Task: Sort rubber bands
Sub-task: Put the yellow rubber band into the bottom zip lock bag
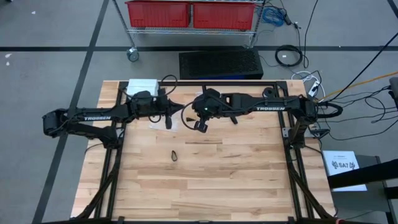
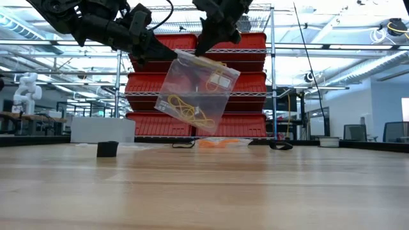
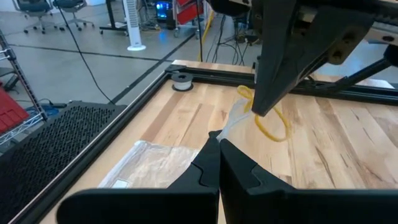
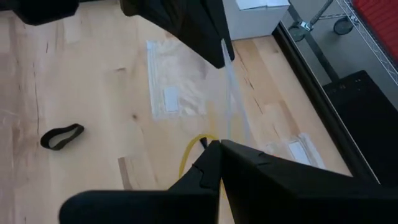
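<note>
A clear plastic bag (image 2: 198, 89) hangs tilted above the table's far middle, strung between my two grippers. Inside it lie tan-yellow rubber bands (image 2: 188, 110); one yellow loop (image 3: 272, 126) shows in the left wrist view. My left gripper (image 2: 167, 55) is shut on one top corner of the bag. My right gripper (image 2: 203, 50) is shut on the top edge beside it. A single black rubber band (image 1: 175, 155) lies flat on the bare wood nearer the front, and it also shows as the black rubber band (image 4: 62, 135) in the right wrist view. My left gripper pinches the bag's upper corner (image 3: 219, 133) between its two shut fingers, coming nearly level from the table's left. The bag is lifted clear and its film runs on toward the other gripper. My right gripper pinches the bag's top edge (image 4: 224, 132) between its shut fingers, slanting down from the table's right. The bag hangs below the fingers, tilted and clear of the table.
Flat clear bags (image 4: 174, 87) (image 4: 298, 150) lie on the wood under the grippers, and another clear bag (image 3: 155, 165) shows in the left wrist view. A white box (image 1: 143, 85) stands at the far left. Something orange (image 2: 217, 142) lies at the far edge.
</note>
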Available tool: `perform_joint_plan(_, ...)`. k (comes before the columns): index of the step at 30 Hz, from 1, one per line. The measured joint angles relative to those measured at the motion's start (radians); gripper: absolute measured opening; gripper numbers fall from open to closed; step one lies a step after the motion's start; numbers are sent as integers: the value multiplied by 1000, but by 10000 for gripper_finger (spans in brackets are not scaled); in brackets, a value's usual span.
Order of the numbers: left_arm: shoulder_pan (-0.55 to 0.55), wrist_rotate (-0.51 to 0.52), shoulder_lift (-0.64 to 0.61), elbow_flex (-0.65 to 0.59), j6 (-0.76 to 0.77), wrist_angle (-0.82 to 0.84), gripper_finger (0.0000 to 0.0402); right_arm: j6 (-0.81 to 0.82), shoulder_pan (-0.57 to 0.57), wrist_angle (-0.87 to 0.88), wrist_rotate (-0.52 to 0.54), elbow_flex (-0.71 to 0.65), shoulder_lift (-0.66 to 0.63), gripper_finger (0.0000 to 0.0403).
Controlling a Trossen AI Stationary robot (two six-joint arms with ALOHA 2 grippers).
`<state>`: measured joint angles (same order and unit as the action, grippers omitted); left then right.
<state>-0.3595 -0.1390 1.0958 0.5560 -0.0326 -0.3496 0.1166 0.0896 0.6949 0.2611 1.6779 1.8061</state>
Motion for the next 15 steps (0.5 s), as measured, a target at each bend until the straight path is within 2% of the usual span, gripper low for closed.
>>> perform_joint_plan(15, 0, -2, 0, 0, 0, 1, 0, -1, 12, 21, -4, 0, -10, 0)
